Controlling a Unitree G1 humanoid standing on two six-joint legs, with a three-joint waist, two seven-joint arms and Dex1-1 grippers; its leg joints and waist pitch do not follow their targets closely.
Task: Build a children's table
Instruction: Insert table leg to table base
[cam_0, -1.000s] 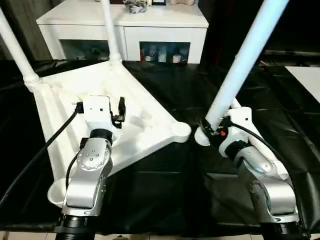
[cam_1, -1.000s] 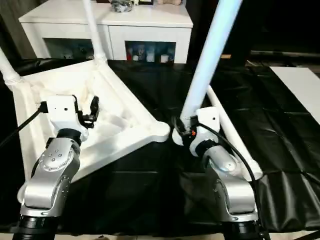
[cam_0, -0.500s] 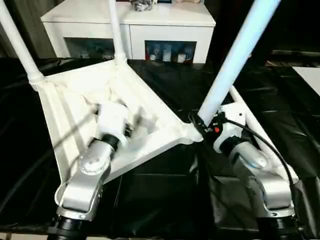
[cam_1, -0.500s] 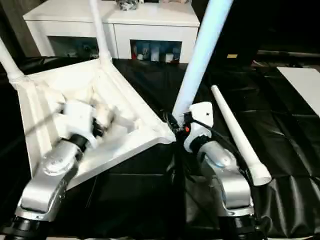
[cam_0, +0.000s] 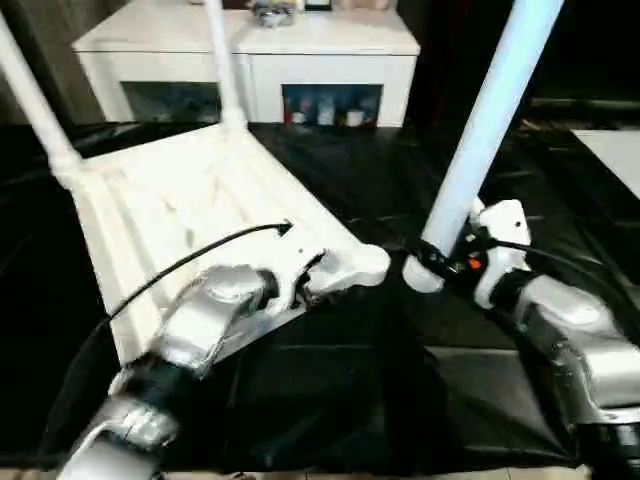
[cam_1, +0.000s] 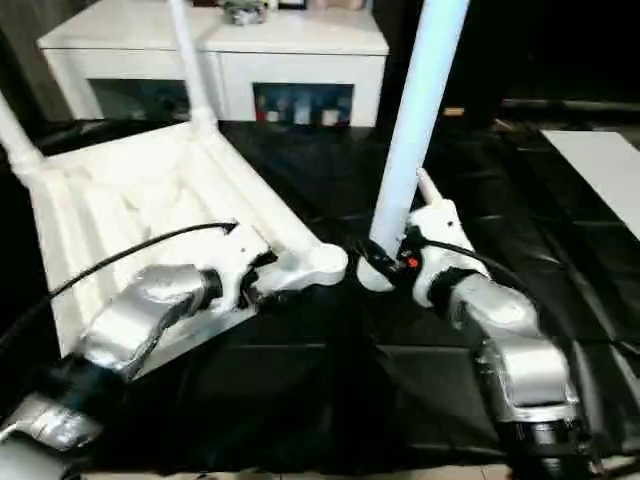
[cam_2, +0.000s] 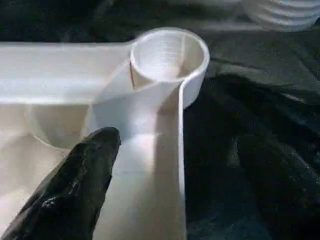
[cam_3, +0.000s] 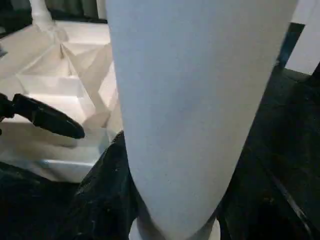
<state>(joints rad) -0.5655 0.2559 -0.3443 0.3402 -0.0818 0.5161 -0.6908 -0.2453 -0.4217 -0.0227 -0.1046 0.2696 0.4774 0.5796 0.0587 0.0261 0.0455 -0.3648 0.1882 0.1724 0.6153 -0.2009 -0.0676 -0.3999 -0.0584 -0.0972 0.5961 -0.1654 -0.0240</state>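
Observation:
The white tabletop lies upside down on the black cloth, ribs up. Two white legs stand in its far sockets. My left gripper is open at the near right corner. One finger rests inside the rim, the other outside it, just short of the empty round socket. My right gripper is shut on a third leg, held nearly upright. Its threaded end hangs just right of that socket, apart from it.
A white glass-door cabinet stands behind the work table. The tip of another white leg pokes out behind my right wrist. A white surface lies at the far right. Black cloth covers the near table.
My left gripper has travelled from the middle of the tabletop to the near right corner socket and spread its fingers wider. The right gripper keeps the leg beside the socket.

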